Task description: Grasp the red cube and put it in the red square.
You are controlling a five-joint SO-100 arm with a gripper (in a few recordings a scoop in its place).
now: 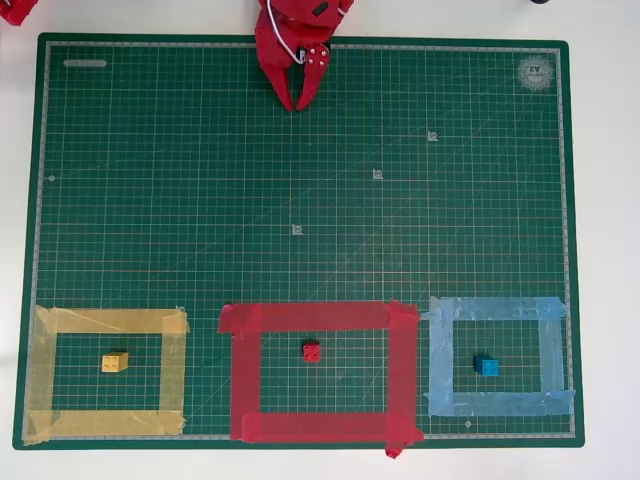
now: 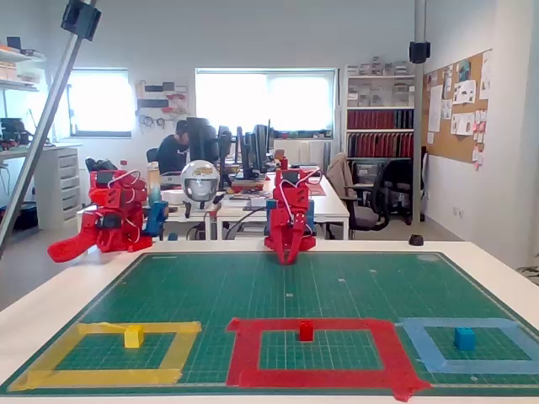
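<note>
Three tape outlines line the near edge of the green cutting mat (image 1: 300, 180) on my overhead feed, each with one small cube inside it. Farthest left I see the yellow tape outline (image 1: 105, 320), and the yellow cube (image 1: 115, 362) sits a little right of its middle. Next comes the red square (image 1: 320, 318), the largest of the three, with ragged corners. The red cube (image 1: 312, 351) rests on the mat inside it, studs up, slightly above centre and clear of the tape on every side; the fixed view shows the same cube (image 2: 306, 331) standing free within the red strips (image 2: 316, 370). To the right lies the light blue tape outline (image 1: 500, 308), holding the blue cube (image 1: 487, 366) near its middle.

Up at the far edge of the mat, the red arm is folded back and its gripper (image 1: 301, 103) points down toward the mat, well apart from all three cubes. From above, its fingertips meet at a point with nothing between them, so I read it as clenched and empty.
</note>
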